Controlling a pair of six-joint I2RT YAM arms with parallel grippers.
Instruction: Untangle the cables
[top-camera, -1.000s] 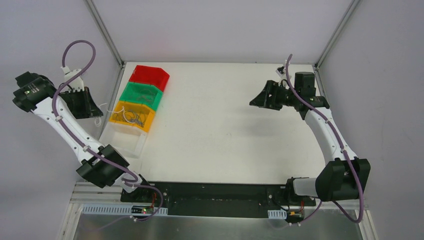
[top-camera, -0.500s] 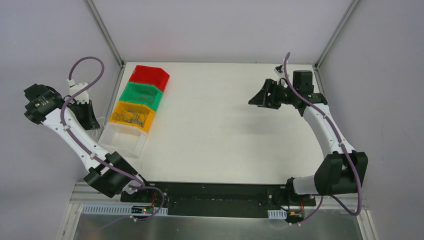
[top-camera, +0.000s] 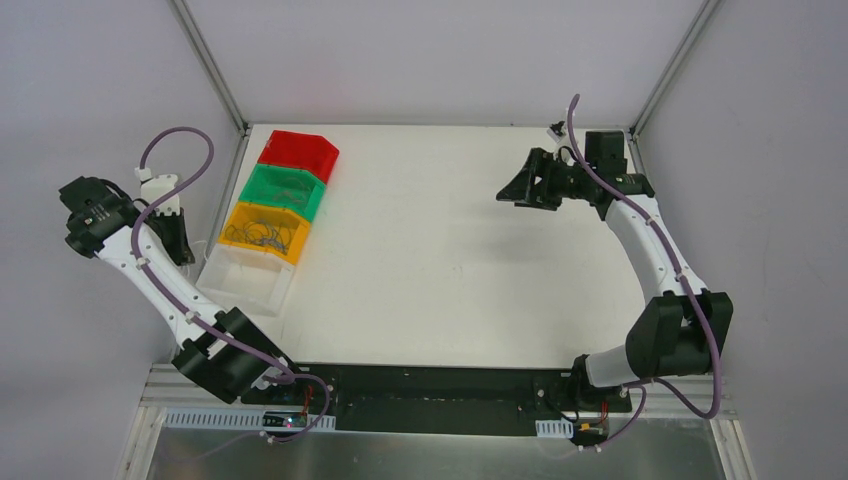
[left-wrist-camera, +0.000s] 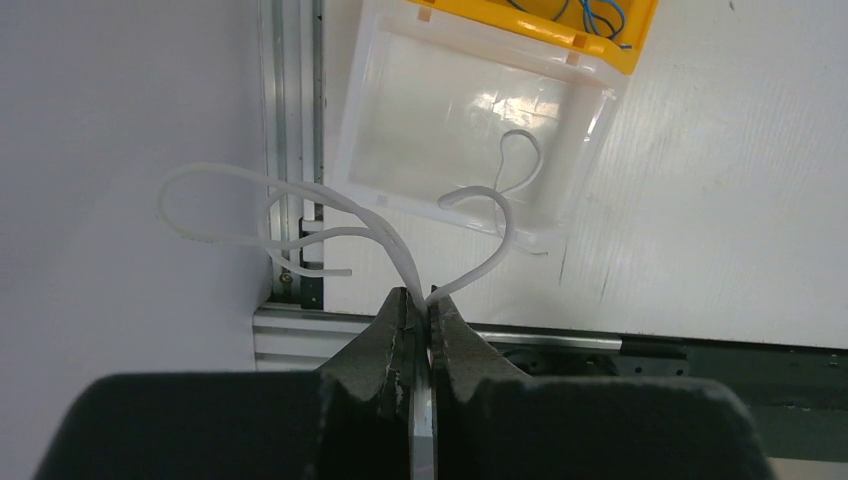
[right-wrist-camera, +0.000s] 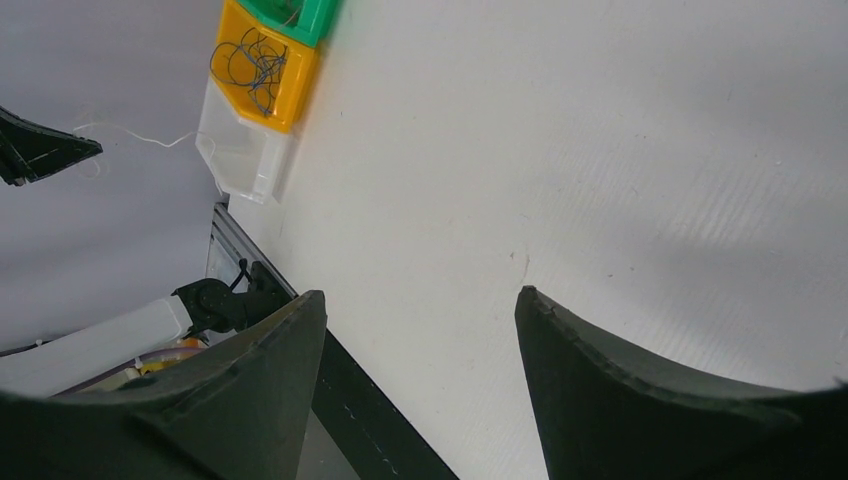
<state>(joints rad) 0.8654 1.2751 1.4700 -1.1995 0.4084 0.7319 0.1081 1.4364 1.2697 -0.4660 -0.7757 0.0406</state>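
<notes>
Seen from above, four open plastic bins stand in one row at the 9 o'clock edge of the white table (top-camera: 450, 260). Farthest is one red bin (top-camera: 300, 150), then one green bin (top-camera: 286, 190). Next, one orange bin (top-camera: 258, 250) holds a tangle of thin dark cables (top-camera: 262, 232), and one clear bin (top-camera: 245, 285) is nearest. The left gripper (top-camera: 183, 245) hangs off the table at the row's 9 o'clock. The right gripper (top-camera: 518, 190) hovers toward the table's 2 o'clock.

In the left wrist view, the jaws are pressed together, pinching thin white cables (left-wrist-camera: 507, 228). Two loops spring out, one toward 10 o'clock over a silver rail (left-wrist-camera: 290, 100) and one toward 1 o'clock over the clear bin.

In the right wrist view, the fingers are spread wide with nothing between them, and the bins lie at 11 o'clock.
</notes>
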